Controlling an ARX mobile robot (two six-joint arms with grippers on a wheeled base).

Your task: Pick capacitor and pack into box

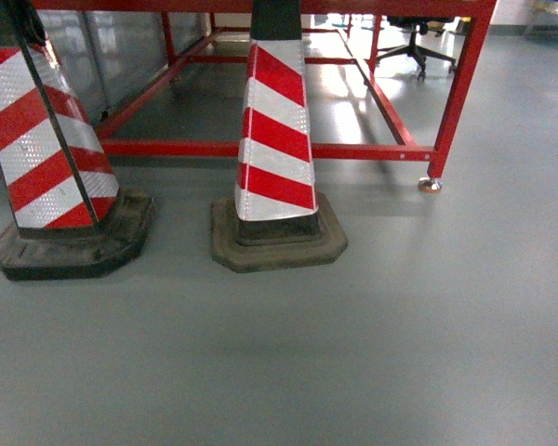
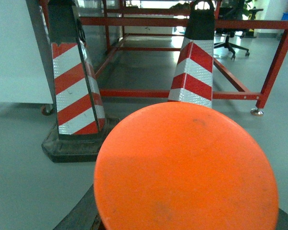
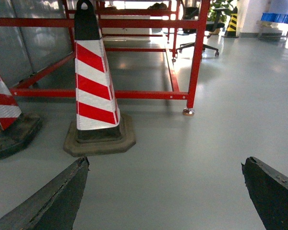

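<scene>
The capacitor shows as an orange disc in the left wrist view, but the pale pink box shows in none of the three views, so where it lies cannot be told from here, and nothing can honestly be said of its looks. As a judgement from the task alone, a capacitor ought to be small, light and stiff, with thin leads that bend easily, so the hold belongs on the body and not on the legs; it may also be smooth enough to slip under a loose pinch. What the cameras also show is bare grey floor [image 1: 372, 353], two red-and-white striped traffic cones, the near cone [image 1: 277, 139] standing upright on its dark base and the left cone [image 1: 37, 139] beside it, and behind them a red steel frame [image 1: 260, 149] on small feet. The right pincer [image 3: 165, 191] is spread wide, its two dark fingers [image 3: 57, 201] at the lower corners of the right wrist view with only floor between them. The left pincer holds the capacitor: the orange disc [image 2: 185, 167] fills the lower part of the left wrist view, and perhaps dark slivers at its edge belong to the pincer, though that is unsure.
</scene>
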